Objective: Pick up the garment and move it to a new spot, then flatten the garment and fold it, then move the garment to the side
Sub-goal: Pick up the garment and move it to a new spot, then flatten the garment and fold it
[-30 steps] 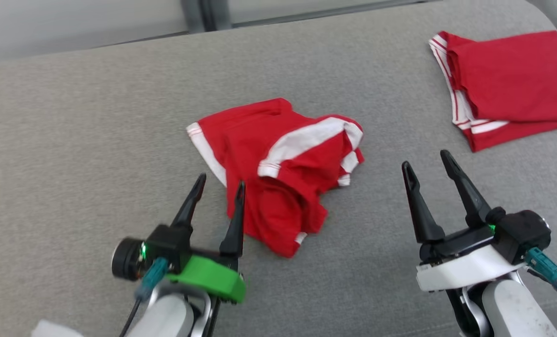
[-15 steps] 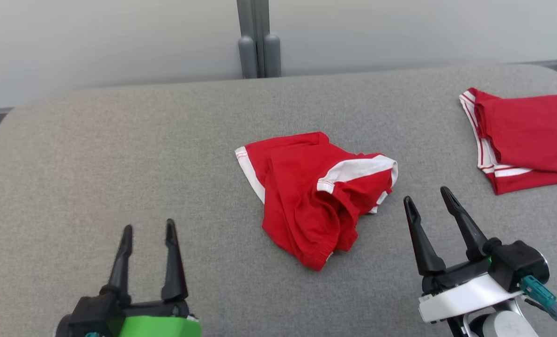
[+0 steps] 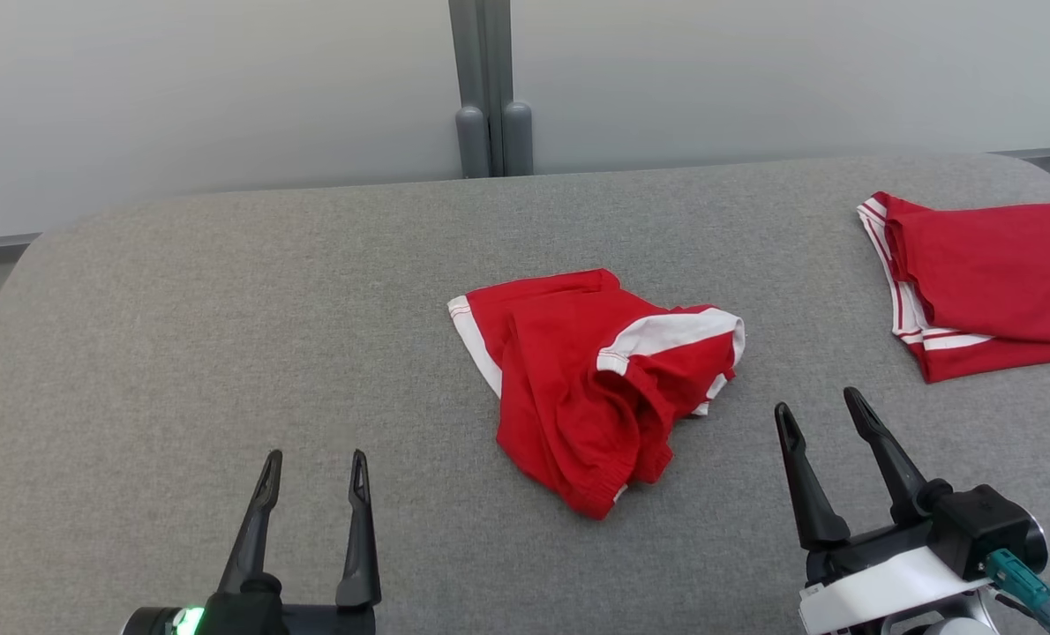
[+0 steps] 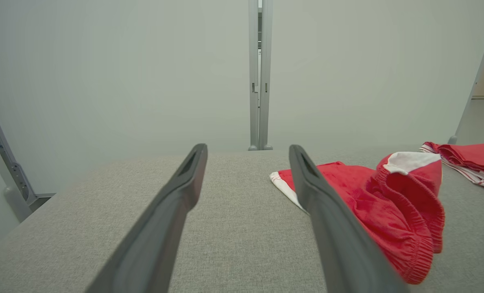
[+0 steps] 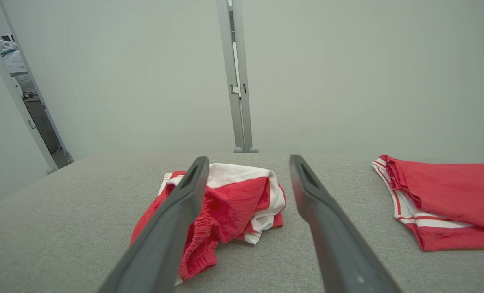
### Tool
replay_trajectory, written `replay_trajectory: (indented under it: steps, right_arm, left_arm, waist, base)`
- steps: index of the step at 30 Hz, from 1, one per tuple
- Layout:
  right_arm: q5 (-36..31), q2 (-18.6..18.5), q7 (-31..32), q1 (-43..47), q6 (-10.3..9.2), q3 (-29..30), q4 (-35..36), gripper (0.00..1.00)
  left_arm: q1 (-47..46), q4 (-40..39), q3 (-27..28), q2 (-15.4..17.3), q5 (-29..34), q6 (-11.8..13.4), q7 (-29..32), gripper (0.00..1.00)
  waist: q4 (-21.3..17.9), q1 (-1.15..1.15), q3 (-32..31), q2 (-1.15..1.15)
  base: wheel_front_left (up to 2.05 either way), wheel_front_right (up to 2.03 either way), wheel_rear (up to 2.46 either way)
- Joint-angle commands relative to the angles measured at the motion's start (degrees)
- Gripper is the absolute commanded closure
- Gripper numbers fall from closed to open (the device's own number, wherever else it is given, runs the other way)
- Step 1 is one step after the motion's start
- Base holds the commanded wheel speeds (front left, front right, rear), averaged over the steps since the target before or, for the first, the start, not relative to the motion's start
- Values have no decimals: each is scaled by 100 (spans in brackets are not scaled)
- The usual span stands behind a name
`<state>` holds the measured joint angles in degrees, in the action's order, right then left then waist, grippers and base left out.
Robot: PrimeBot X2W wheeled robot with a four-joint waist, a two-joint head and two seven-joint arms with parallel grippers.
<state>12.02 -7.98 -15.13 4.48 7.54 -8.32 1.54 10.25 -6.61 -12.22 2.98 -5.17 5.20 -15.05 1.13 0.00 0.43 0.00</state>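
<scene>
Nearest to me, the left claw point(image 3: 316, 459) and the right claw point(image 3: 817, 401) hover low over the grey fabric-covered tabletop point(image 3: 181, 335), each with its two fingers spread apart and holding nothing. The red shorts point(image 3: 596, 388) lie between and just beyond them in a crumpled heap at the middle of the tabletop, closer to the right claw and touching neither. In my judgement the heap is the main hazard. The white-trimmed leg opening is rolled over the body and the elastic waistband is bunched at the near end, so a pinch from above may catch several layers at once. The shorts would then lift as a lump and resist flattening. A pinch on a single thin hem may slip out during the carry. Descending too far risks driving the fingertips into the tabletop cover and snagging it. Farther off, at the right edge, lies a folded red garment point(image 3: 993, 273) with white stripes. A carry or sweep in that direction could drag across it and undo its fold, so I would choose the bare left area as the new spot. Beyond the far edge stands a grey post point(image 3: 490, 88); cloth released too near that edge may slide off.
</scene>
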Motion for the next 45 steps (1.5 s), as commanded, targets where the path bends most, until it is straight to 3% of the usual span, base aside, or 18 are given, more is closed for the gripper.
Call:
replay_trajectory:
  steps: [1, 32, 34, 38, 45]
  right_arm:
    - [-36, 9, 1, 59, -11, 10, -18, 0]
    - [13, -15, 1, -10, -12, -4, -76, 0]
    - [12, -20, 1, -13, -12, 15, -64, 0]
    - [1, -45, 1, -43, -12, 33, -48, 0]
    - [-6, -117, 1, -240, -12, 91, 16, 0]
  left_arm:
    - [51, 29, -9, -5, 59, -20, -14, 0]
    - [-114, 291, -240, -7, 48, 90, -14, 0]
    - [-137, 243, -256, -7, -205, 61, -14, 0]
    - [-232, 242, -440, -7, -721, -215, -14, 0]
    - [-671, 726, -1038, -5, -2315, -1009, -14, 0]
  waist:
    - [-1, 0, 1, 0]
    - [58, 0, 43, 0]
    - [63, 0, 70, 0]
    - [68, 0, 182, 0]
    - [25, 0, 562, 0]
  base:
    - [0, 0, 0]
    - [0, 0, 0]
    - [0, 0, 0]
    - [0, 0, 0]
    - [0, 0, 0]
